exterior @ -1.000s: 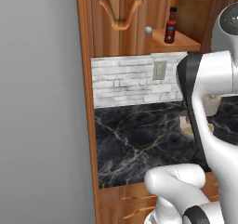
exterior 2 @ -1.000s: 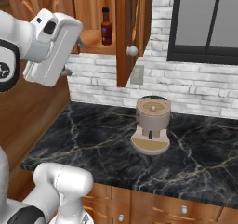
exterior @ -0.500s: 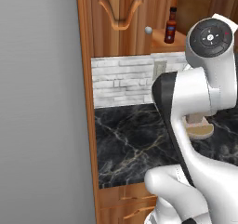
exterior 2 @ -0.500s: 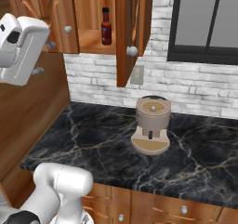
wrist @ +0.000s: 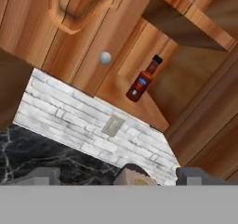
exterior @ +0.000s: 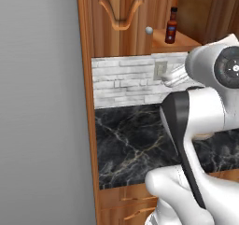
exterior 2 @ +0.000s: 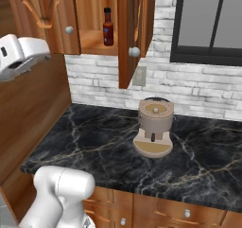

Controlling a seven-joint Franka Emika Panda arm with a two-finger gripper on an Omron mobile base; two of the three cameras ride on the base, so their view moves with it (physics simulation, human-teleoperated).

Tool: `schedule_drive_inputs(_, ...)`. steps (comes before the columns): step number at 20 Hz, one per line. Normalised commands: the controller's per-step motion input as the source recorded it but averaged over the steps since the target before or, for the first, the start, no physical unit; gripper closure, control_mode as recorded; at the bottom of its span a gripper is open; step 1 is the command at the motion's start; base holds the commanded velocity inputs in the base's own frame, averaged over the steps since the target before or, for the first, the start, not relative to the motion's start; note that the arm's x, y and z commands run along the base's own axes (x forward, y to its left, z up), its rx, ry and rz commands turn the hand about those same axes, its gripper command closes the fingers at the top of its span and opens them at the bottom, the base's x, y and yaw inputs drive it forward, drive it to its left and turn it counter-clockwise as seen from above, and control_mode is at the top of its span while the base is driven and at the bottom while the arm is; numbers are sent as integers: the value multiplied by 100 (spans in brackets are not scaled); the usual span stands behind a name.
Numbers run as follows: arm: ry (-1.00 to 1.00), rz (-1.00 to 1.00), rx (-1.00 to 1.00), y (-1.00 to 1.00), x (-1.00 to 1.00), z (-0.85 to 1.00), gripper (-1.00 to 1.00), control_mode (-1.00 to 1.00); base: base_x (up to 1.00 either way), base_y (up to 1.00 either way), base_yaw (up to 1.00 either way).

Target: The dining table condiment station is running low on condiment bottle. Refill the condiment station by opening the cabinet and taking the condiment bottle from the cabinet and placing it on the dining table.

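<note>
the cabinet point(exterior 2: 56, 23) is seen high on the wall, with its right door point(exterior 2: 134, 33) swung out and its left door point(exterior 2: 45, 14) shut. below it a white brick wall point(exterior 2: 104, 80) and a black marble bench point(exterior 2: 108, 151) are seen, and on the bench a brown coffee machine point(exterior 2: 153, 127) is standing, well apart from the shelf. a dark window point(exterior 2: 208, 23) is set in the wall to the right.

the white arm point(exterior: 196, 126) is raised in front of the bench. the claw point(wrist: 118, 176) is pointed up at the open cabinet, its two tips are wide apart, and nothing is held between them.

the condiment bottle point(exterior 2: 108, 27) is standing upright on the lower shelf point(exterior 2: 94, 45) inside the open half of the cabinet, alone, near the front edge of the shelf and beside the shut door. it is not touched by the claw, which is well apart from it.

the bottle is judged to be light and stiff, probably glass or hard plastic, so it is likely smooth and a little slippery. it is tall and slim, so it can be tipped over easily by a push at the cap. it is best taken at the labelled body, below the neck, with the tips on both sides.
</note>
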Motion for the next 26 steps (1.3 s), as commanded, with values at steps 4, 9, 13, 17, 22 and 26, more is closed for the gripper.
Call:
schedule_drive_inputs(4, -39, 0, 47, 21, 16, 0, -100, -100, 0, 0, 0)
schedule_drive_inputs(9, -42, 1, 47, 8, 26, 0, -100, -100, 0, 0, 0)
schedule_drive_inputs(13, -36, 0, 27, 0, 38, 0, -100, -100, 0, 0, 0)
schedule_drive_inputs(17, -25, 2, 8, 0, 59, 4, -100, -100, 0, 0, 0)
schedule_drive_inputs(22, -5, 8, 3, -6, 70, 14, -100, -100, 0, 0, 0)
schedule_drive_inputs(26, 0, 5, 0, -1, 57, 17, -100, -100, 0, 0, 0)
